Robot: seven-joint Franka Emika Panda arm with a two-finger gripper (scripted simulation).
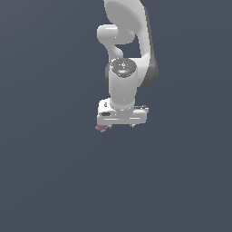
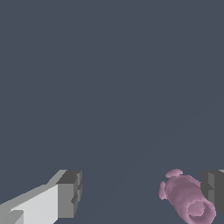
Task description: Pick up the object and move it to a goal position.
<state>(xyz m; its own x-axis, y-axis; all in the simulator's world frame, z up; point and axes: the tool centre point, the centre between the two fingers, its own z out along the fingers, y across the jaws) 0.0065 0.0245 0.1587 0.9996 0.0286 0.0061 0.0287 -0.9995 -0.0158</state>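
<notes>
The object (image 1: 101, 128) is a tiny pinkish-purple knobby blob on the dark grey floor, just below the end of the white gripper (image 1: 121, 125) that lies toward the exterior view's left. In the wrist view the object (image 2: 187, 200) lies between the two fingers, close against one dark fingertip (image 2: 213, 191) and far from the other. The gripper (image 2: 142, 194) is open wide and low over the floor, with the jaws far apart. Nothing is held.
The plain dark grey floor (image 1: 54, 172) fills both views. The white arm (image 1: 124, 50) rises above the gripper. No goal marker and no other object shows.
</notes>
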